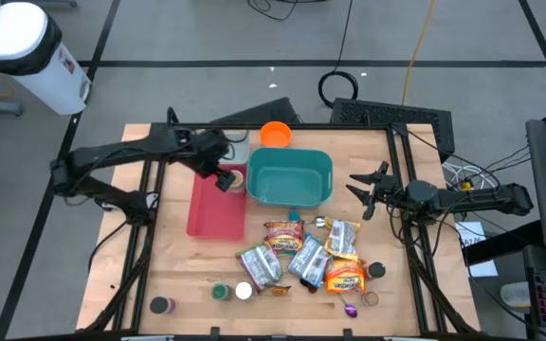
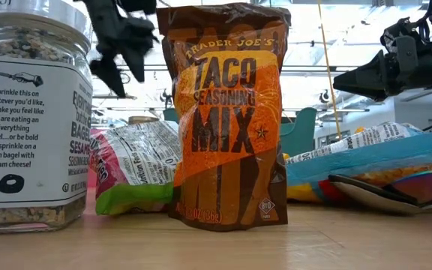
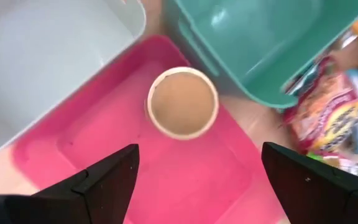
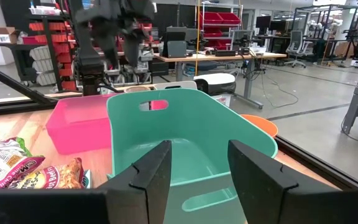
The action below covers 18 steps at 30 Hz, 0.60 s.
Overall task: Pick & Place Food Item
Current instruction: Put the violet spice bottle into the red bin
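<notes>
One item is placed: a small round tan-topped container sits in the pink plastic tray near the bench's far edge, beneath the left claw, which hangs wide open and empty. The foil snack packets near the front edge remain (right claw waits half-open, empty).

Brown-orange pouch reads "Trader Joe's Taco Seasoning Mix"; glass jar label mentions "Everything Bagel"
</notes>
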Available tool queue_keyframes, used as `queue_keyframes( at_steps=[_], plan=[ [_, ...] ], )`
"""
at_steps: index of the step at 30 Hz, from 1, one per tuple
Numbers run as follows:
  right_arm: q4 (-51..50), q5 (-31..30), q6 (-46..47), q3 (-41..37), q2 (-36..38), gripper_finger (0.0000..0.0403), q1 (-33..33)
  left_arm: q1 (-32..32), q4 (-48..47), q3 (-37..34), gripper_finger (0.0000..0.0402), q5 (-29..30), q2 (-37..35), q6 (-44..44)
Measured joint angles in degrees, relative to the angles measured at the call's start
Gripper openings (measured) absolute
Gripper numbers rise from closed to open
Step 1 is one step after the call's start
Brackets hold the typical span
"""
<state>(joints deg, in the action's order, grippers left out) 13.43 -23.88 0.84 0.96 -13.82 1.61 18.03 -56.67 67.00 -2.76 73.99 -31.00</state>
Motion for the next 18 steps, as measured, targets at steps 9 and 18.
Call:
queue_keyframes(
  at_steps=[9,18],
  plan=[
    [0.0,0.0,0.0,0.0,0.0,0.0151,0.0,-13.4,-0.2,0.1,0.0347,14.7,-13.0,-12.7],
    [0.0,0.0,0.0,0.0,0.0,0.0151,0.0,-35.3,7.7,0.1,0.0347,29.5,-13.4,-16.6]
  ],
)
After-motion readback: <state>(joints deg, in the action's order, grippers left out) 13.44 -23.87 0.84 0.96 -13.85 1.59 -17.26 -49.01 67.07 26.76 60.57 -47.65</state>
